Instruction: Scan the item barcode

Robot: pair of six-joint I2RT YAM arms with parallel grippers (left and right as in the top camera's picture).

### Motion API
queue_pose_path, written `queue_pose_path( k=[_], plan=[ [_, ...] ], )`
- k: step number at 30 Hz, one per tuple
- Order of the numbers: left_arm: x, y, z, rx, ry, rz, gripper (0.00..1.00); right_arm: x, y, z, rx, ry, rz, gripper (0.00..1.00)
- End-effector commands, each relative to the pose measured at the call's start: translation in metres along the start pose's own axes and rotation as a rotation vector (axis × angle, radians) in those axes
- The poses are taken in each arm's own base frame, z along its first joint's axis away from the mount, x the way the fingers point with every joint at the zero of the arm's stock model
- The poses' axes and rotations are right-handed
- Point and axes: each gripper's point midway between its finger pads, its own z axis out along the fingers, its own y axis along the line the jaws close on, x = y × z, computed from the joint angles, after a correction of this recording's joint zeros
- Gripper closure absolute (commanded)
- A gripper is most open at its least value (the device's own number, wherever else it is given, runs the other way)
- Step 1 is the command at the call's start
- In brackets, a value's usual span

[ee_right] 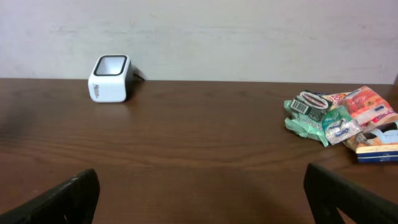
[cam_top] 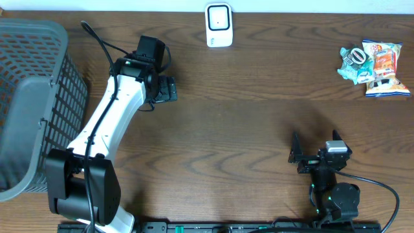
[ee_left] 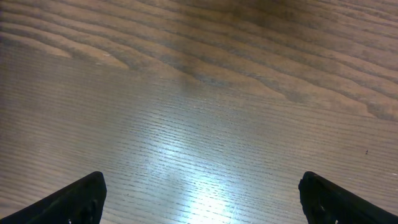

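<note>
Dark wood table [cam_top: 246, 110] carrying plastic and crinkled film

The table is showing smooth, dark wood grain and is throwing back a soft sheen in the left wrist view. At upper left the grey basket [cam_top: 39, 97] is looking like matt plastic mesh; the white scanner [cam_top: 219, 24] at top centre is gleaming as glossy plastic; the snack packets [cam_top: 375, 65] at upper right are glinting as crinkled film.

Overhead view bright, evenly lit, sharp; mild sheen on table [cam_top: 246, 123] wood; my left wrist view very close, grain soft toward top, broad white glare patch bottom centre; my left fingertips [ee_left: 74, 199] dark, blurred in corners; my right wrist view dimmer, warm; scanner [ee_right: 111, 78] slightly soft; wall [ee_right: 249, 31] pale, flat
</note>
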Motion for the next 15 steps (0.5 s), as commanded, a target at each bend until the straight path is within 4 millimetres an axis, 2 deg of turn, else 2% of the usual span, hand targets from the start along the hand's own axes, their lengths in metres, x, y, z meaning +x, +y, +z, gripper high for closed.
queue_pose_path(
  k=[1, 15],
  plan=[
    [-0.0019, 0.0016, -0.0004, -0.009, -0.004, 0.001, 0.02, 0.0013, 0.0004, -0.0003, -0.005, 0.004, 0.019, 0.01],
    [-0.0018, 0.0016, -0.0003, -0.009, -0.004, 0.001, 0.02, 0.0017, -0.0004, -0.0003, -0.005, 0.005, 0.022, 0.01]
  ],
)
